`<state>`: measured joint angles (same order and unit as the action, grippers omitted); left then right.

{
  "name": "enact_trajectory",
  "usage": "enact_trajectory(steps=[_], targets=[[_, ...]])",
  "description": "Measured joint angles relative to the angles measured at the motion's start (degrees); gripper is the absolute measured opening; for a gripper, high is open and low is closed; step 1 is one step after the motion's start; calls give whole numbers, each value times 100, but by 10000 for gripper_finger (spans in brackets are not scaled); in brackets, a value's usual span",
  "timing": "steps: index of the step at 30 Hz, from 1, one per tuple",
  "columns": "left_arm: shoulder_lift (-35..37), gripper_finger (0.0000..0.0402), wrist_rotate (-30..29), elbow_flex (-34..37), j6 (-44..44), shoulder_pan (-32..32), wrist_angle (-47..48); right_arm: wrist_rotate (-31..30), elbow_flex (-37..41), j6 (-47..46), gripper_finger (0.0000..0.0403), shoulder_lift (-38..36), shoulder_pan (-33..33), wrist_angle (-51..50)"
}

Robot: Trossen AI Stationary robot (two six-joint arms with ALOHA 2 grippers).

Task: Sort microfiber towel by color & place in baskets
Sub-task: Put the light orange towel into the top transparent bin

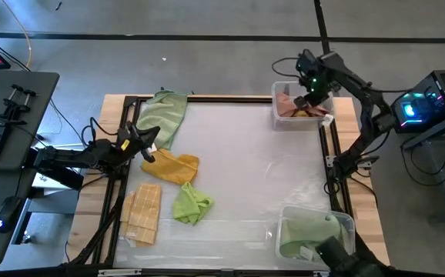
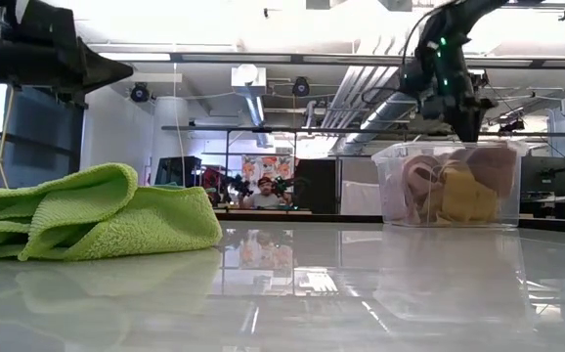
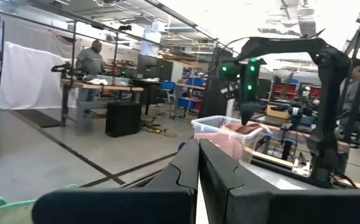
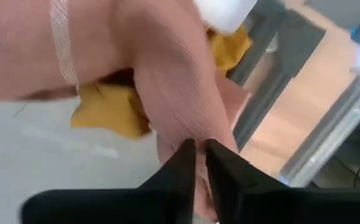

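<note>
Right wrist view: pink towel [image 4: 167, 81] hides basket.

Green towels [image 1: 192, 205], yellow towel [image 1: 173, 166], pink towel [image 4: 167, 68], clear baskets [image 2: 451, 184]

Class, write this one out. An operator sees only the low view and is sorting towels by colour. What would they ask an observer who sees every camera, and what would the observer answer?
Operator: I see one basket holding pink and yellow cloths. Is there a second?
Observer: Yes. A second basket sits in the table's other right-hand corner, with a pale green towel inside.
Operator: Is anything loose besides the bright green towel in front of me?
Observer: A yellow towel lies on the table beside the left claw.
Operator: Is that claw holding it?
Observer: No. The left wrist view shows it shut and empty.
</note>
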<state>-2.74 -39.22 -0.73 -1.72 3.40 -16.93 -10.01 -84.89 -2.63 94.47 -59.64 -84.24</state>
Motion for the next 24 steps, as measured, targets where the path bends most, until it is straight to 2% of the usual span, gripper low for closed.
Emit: enact_trajectory(steps=[3,8,10,16,24], targets=[[0,0,-6,0,-1,0,1,1,539,87,4,-6,7,622],[2,0,-5,0,0,0,-2,-39,1216,2,9,1,-13,1778],[0,0,-5,0,2,0,-2,-274,1191,-9,6,-17,49,1869],[2,0,-5,0,2,0,-7,-325,1183,-7,6,-52,54,1878],[0,0,-5,0,13,0,-7,-237,1183,-339,54,-751,55,1743]])
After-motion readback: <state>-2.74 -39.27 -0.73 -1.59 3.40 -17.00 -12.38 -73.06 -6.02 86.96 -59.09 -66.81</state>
